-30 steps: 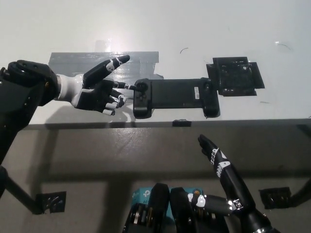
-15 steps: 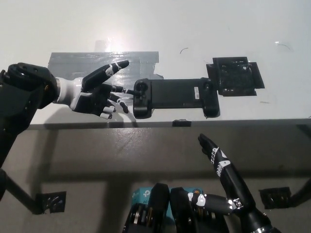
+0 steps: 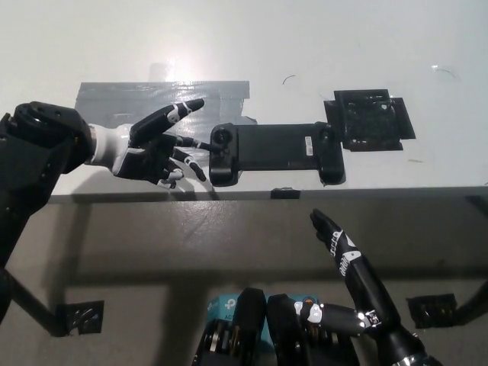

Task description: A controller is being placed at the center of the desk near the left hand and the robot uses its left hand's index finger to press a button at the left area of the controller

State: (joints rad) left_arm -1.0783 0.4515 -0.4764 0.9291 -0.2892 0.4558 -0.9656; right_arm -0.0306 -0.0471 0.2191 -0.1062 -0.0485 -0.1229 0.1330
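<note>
A black controller [image 3: 274, 152] lies flat on the white desk [image 3: 305, 46], its long side running left to right. Its left grip carries a round button [image 3: 223, 137]. My white left hand [image 3: 152, 149] hovers just left of that grip, open, fingers spread. One fingertip points at the left end of the controller with no visible gap between them. My black right hand [image 3: 347, 263] rests low at the lower right, off the desk, fingers straight and holding nothing.
A grey tape patch [image 3: 130, 95] sits on the desk behind my left hand. A black square plate [image 3: 370, 118] lies right of the controller. The desk's front edge [image 3: 290, 191] runs just below the controller, with a small black clip on it.
My left hand has moved down slightly; its fingertip is still at the controller's left grip. The controller and my right hand stay where they were.
</note>
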